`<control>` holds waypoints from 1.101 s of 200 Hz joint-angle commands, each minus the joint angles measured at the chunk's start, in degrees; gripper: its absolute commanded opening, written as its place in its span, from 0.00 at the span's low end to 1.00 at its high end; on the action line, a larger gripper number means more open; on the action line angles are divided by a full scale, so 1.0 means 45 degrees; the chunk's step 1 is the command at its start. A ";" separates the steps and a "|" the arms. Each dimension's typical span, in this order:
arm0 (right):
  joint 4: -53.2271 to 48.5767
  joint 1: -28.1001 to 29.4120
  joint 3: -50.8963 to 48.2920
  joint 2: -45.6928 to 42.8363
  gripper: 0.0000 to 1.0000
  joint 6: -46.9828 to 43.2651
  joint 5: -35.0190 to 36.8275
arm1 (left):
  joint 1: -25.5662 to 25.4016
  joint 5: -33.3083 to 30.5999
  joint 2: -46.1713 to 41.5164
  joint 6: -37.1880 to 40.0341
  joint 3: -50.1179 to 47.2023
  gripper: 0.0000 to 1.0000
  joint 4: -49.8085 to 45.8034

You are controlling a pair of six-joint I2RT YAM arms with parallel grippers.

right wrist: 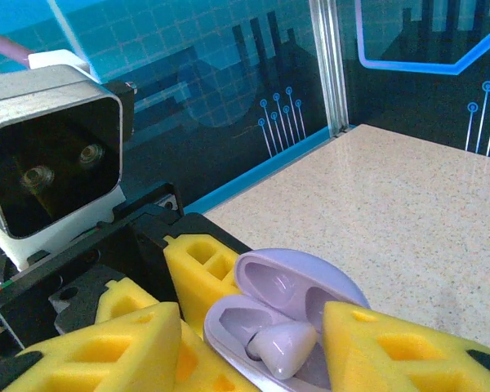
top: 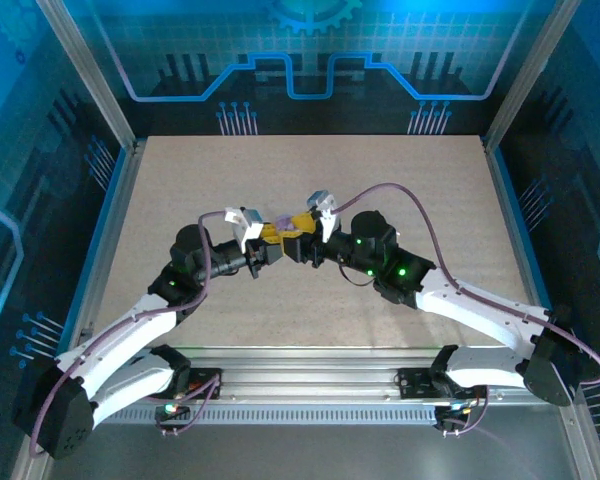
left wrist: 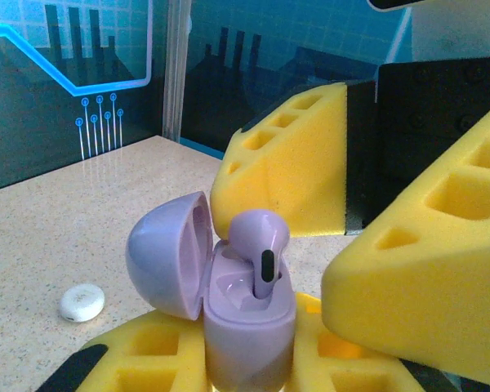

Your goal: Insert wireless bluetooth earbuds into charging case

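Two arms reach in from the near edge of the speckled beige worktop (top: 410, 190) and meet at its middle, yellow foam fingers almost interlocked.

On the left wrist view, the left gripper (left wrist: 245, 363) is clamped tight on the lower body of the lavender charging case (left wrist: 237, 322), one foam pad (left wrist: 143, 363) on each side, holding it upright. The case's lid (left wrist: 167, 257) is swung open to the left.

One lavender earbud (left wrist: 257, 237) stands in the case, its stem down in a well and its rounded head above the rim. I cannot tell whether it is pushed fully home.

The right gripper (right wrist: 257, 331) sits over the open case with its jaws parted, a yellow finger (right wrist: 408, 351) on either side of the earbud and a visible gap to it; it grasps nothing.

Farther left on the worktop, well apart from the case, lies a small white rounded piece (left wrist: 82, 302).

Beyond, the enclosure's dark blue wall panels (top: 310, 60) carry printed light-blue circuit lines and part of a gear emblem; none of it forms words I can read.
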 commanded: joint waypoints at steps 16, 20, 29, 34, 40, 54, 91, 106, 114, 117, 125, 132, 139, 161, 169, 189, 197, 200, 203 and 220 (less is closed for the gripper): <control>-0.0176 0.0086 0.0356 -0.0325 0.54 0.0066 -0.0225 | -0.0088 -0.0004 -0.0338 0.0277 0.0616 0.16 0.0440; -0.0179 0.0075 0.0365 -0.0343 0.54 0.0065 -0.0234 | -0.0095 -0.0008 -0.0338 0.0295 0.0616 0.16 0.0418; -0.0169 0.0075 0.0385 -0.0383 0.55 0.0064 -0.0263 | -0.0099 -0.0028 -0.0338 0.0297 0.0616 0.16 0.0381; -0.0171 0.0076 0.0404 -0.0413 0.55 0.0054 -0.0285 | -0.0099 -0.0038 -0.0338 0.0313 0.0616 0.16 0.0378; -0.0164 0.0082 0.0405 -0.0433 0.56 0.0051 -0.0316 | -0.0092 -0.0022 -0.0348 0.0316 0.0616 0.16 0.0369; -0.0110 0.0073 0.0424 -0.0477 0.58 0.0066 -0.0351 | -0.0098 -0.0050 -0.0319 0.0336 0.0617 0.16 0.0360; -0.0049 0.0061 0.0582 -0.0566 0.61 0.0093 -0.0697 | -0.0089 -0.0101 -0.0319 0.0375 0.0616 0.16 0.0262; -0.0066 0.0059 0.0695 -0.0580 0.62 0.0092 -0.0835 | -0.0093 -0.0127 -0.0300 0.0414 0.0616 0.16 0.0223; -0.0103 0.0056 0.0732 -0.0602 0.62 0.0093 -0.0895 | -0.0098 -0.0123 -0.0299 0.0414 0.0616 0.16 0.0205; -0.0080 0.0060 0.0746 -0.0615 0.62 0.0102 -0.0911 | -0.0096 -0.0133 -0.0299 0.0414 0.0616 0.16 0.0213; -0.0084 0.0071 0.0770 -0.0638 0.62 0.0106 -0.0969 | -0.0099 -0.0138 -0.0299 0.0414 0.0616 0.16 0.0184; -0.0087 0.0071 0.0813 -0.0675 0.63 0.0120 -0.0977 | -0.0099 -0.0171 -0.0289 0.0429 0.0616 0.16 0.0174; -0.0088 0.0045 0.0821 -0.0707 0.63 0.0108 -0.1011 | -0.0099 -0.0167 -0.0280 0.0434 0.0634 0.16 0.0145; -0.0200 0.0040 0.0931 -0.0831 0.63 0.0160 -0.0999 | -0.0096 -0.0176 -0.0260 0.0451 0.0636 0.16 0.0105; -0.0303 0.0004 0.0949 -0.0887 0.63 0.0282 -0.0923 | -0.0099 -0.0186 -0.0260 0.0453 0.0636 0.16 0.0102; -0.0702 -0.0221 0.1125 -0.1060 0.63 0.0738 -0.0944 | -0.0096 -0.0204 -0.0265 0.0473 0.0636 0.16 0.0066; -0.0834 -0.0357 0.1166 -0.1143 0.63 0.0985 -0.0998 | -0.0098 -0.0211 -0.0250 0.0492 0.0636 0.16 0.0056; -0.0846 -0.0385 0.1171 -0.1175 0.63 0.1036 -0.1070 | -0.0099 -0.0212 -0.0244 0.0507 0.0636 0.16 0.0048; -0.0881 -0.0430 0.1170 -0.1214 0.63 0.1087 -0.1118 | -0.0096 -0.0215 -0.0251 0.0511 0.0636 0.16 0.0047; -0.0890 -0.0620 0.1106 -0.1445 0.63 0.1279 -0.1302 | -0.0094 -0.0209 -0.0206 0.0531 0.0646 0.16 0.0056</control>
